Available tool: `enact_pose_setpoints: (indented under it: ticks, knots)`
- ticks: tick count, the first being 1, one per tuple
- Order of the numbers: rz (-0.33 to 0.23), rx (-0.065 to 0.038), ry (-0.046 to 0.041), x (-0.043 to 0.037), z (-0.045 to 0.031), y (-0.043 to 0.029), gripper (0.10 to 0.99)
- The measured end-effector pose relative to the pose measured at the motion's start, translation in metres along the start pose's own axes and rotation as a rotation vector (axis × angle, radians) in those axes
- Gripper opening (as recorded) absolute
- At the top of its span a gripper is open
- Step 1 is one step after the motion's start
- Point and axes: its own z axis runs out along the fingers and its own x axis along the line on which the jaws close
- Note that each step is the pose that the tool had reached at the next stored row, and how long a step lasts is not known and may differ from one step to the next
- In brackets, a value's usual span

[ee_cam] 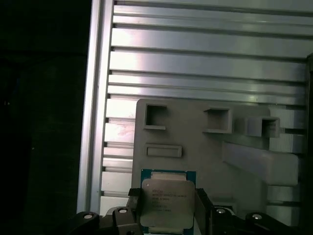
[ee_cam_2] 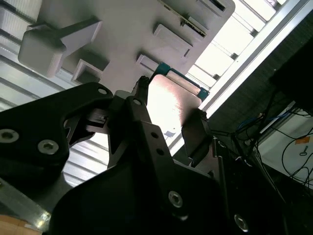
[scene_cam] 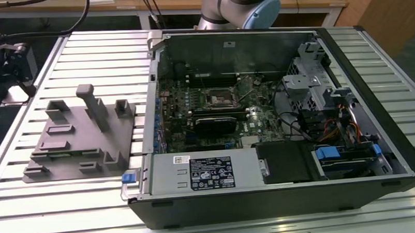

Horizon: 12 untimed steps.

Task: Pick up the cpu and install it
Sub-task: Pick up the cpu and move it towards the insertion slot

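1. Exterior view's left: grey tray on table.
2. Cpu pinched betw. gripper fingers by two opp. edges, at tray's edge.
3. Likely light, stiff, thin, fragile underneath: edge hold suits, keep flat.
4. First wrist view: print on lid; second wrist view: lid glare, finger sides.
5. Exterior view's right: socket in case.

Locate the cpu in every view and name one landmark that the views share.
First wrist view: the cpu, silvery face to the camera, sits between the fingers of the gripper, in front of the grey tray.
Second wrist view: the cpu, glaring bright with a teal edge, sits between those fingers.
Exterior view: the grey tray lies to the exterior view's left of the open computer case.
Shared landmark: the grey tray.
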Motion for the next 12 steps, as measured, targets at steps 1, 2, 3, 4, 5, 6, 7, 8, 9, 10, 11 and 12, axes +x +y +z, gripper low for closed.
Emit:
enact_pose_setpoints:
  ticks: [1, 2, 3, 4, 5, 6, 7, 8, 9, 10, 11, 12]
  knots:
    - [0.0, 0.0, 0.0001, 0.0, -0.0028, 0.0001, 0.525]
    - [0.0, 0.0, 0.0002, 0.0, -0.0054, 0.0003, 0.525]
    - [0.0, 0.0, 0.0002, 0.0, -0.0081, 0.0004, 0.525]
    - [0.0, 0.0, 0.0002, 0.0, -0.0107, 0.0006, 0.525]
    - [0.0, 0.0, 0.0001, 0.0, -0.0134, 0.0009, 0.525]
    - [0.0, 0.0, 0.0001, 0.0, -0.0162, 0.001, 0.525]
    - [0.0, 0.0, 0.0001, -0.0001, -0.0192, 0.0012, 0.525]
    - [0.0, 0.0, 0.0001, -0.0001, -0.0226, 0.0014, 0.525]
    - [0.001, 0.0, 0.0001, -0.0001, -0.0257, 0.0016, 0.525]
    - [0.001, 0.0, 0.0, -0.0001, -0.0288, 0.0018, 0.525]
    - [0.001, 0.0, 0.0002, -0.0001, -0.032, 0.002, 0.525]
    - [0.001, 0.0, 0.0001, -0.0001, -0.0351, 0.0022, 0.525]
